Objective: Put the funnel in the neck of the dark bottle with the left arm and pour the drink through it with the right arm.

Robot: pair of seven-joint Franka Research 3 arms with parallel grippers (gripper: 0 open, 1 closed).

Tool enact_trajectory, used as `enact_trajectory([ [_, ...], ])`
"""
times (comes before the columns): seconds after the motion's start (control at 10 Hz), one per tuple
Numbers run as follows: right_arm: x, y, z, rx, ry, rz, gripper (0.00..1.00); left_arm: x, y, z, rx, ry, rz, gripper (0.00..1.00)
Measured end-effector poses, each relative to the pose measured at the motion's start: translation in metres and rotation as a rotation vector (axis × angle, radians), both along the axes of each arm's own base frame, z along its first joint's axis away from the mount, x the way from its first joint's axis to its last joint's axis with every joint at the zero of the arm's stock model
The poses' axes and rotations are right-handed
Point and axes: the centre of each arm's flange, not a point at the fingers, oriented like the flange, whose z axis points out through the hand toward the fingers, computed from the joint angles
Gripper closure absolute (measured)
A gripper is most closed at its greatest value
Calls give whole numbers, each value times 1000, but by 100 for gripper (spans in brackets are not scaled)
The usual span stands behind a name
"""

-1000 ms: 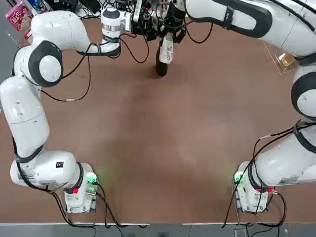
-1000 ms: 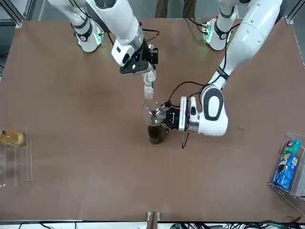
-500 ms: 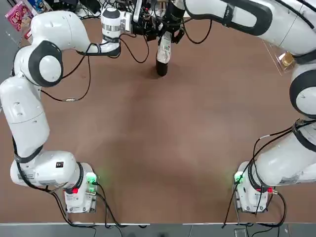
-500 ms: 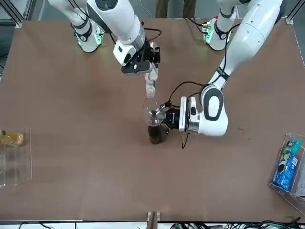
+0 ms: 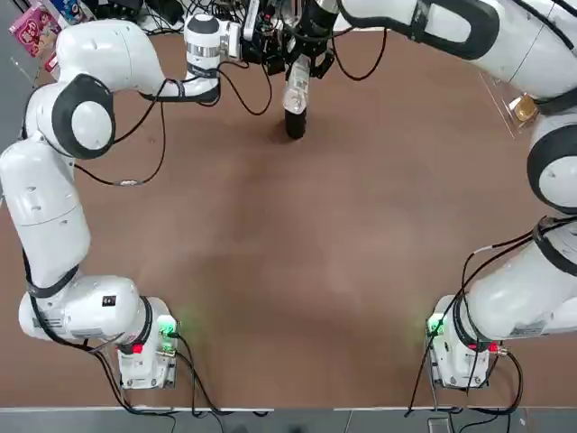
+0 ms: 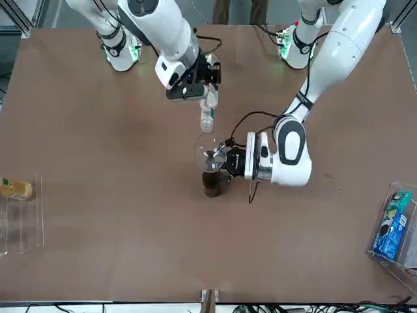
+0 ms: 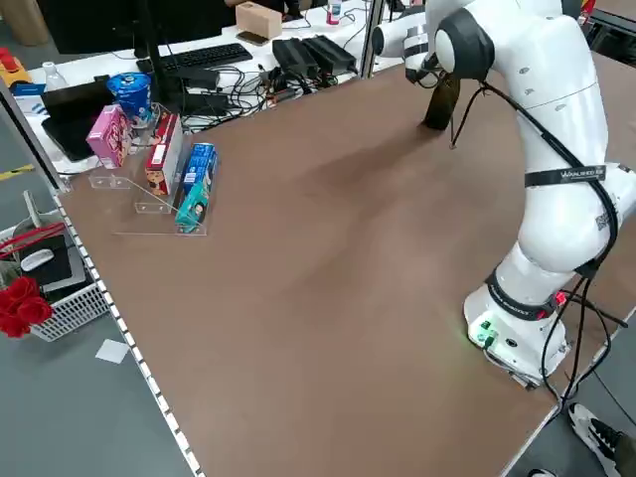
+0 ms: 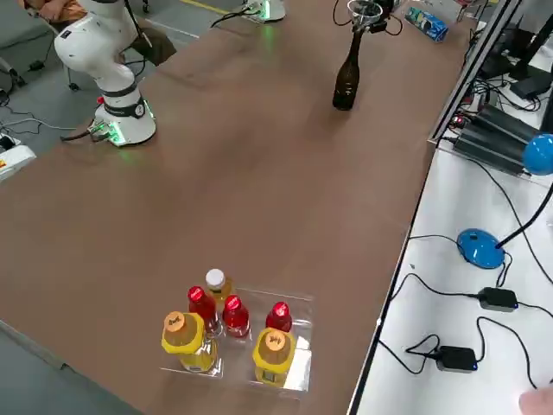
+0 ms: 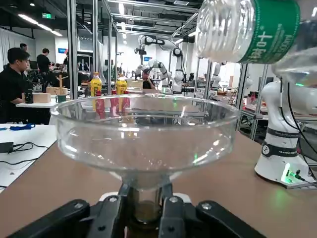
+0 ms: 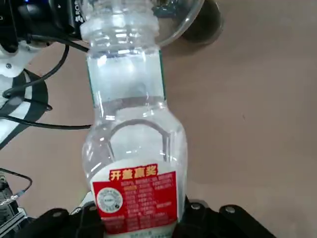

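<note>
While right pincer point(image 10: 141, 218) grips tilted drink point(image 10: 136, 134), mouth near funnel point(image 9: 143, 148), left pincer point(image 9: 148, 198) clasps neck of dark bottle point(image 8: 346, 82), funnel apparently seated. Risks: hasty pour overflows rim; sideways drift wets bench point(image 6: 130, 228); bottle contact knocks funnel askew.

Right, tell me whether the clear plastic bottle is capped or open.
Open: its neck is bare, with no cap, where the clear plastic bottle leans over the funnel.
</note>
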Motion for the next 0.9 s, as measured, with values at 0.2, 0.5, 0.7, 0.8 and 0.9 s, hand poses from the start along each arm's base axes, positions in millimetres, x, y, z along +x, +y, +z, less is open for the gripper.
enact_trajectory([
  [0.2,4,0,1,14,13,-11,55,0,0,0,0,0,0,75],
  [0.5,15,-1,-5,28,42,-35,55,0,1,0,0,0,1,75],
  [0.7,22,-2,-11,36,64,-51,55,1,1,0,0,0,2,75],
  [0.8,25,-2,-11,41,72,-57,55,1,1,0,0,0,2,75],
  [0.9,25,-1,-11,44,75,-56,55,1,1,0,0,0,2,75],
])
